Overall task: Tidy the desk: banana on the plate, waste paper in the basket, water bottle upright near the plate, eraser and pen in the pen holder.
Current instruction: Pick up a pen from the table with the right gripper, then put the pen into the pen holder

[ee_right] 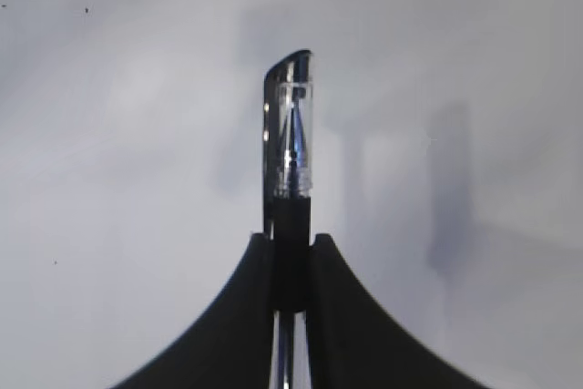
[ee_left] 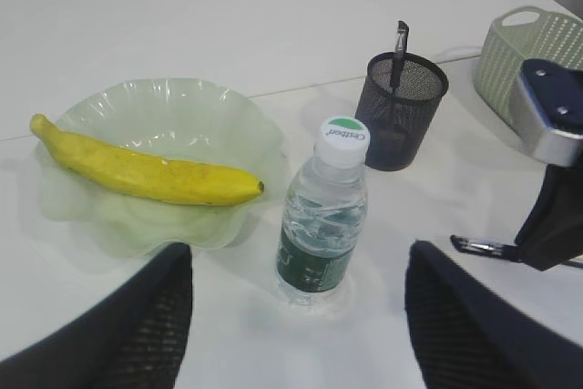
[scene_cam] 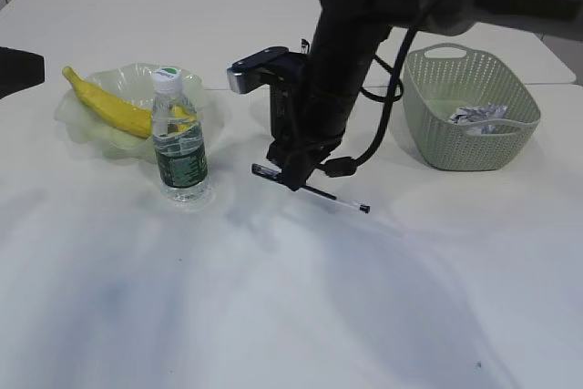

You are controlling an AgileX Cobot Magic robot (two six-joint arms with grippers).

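Your right fingers (ee_right: 290,266) are pinching the pen (scene_cam: 311,190) just behind its capped end, holding it near-level over the worktop (scene_cam: 273,298) beside the pen holder (ee_left: 406,110), while your left fingers (ee_left: 301,316) are hanging wide and empty well to the left of the water bottle (ee_left: 322,216). It is looking light, stiff and slick, so with 1 long end overhanging it is likely pivoting unless gripped nearer mid-barrel.

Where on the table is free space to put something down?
Free: the wide table front, below the water bottle and pen. Crowded: the plate with banana beside the bottle, and around the right gripper toward the basket.
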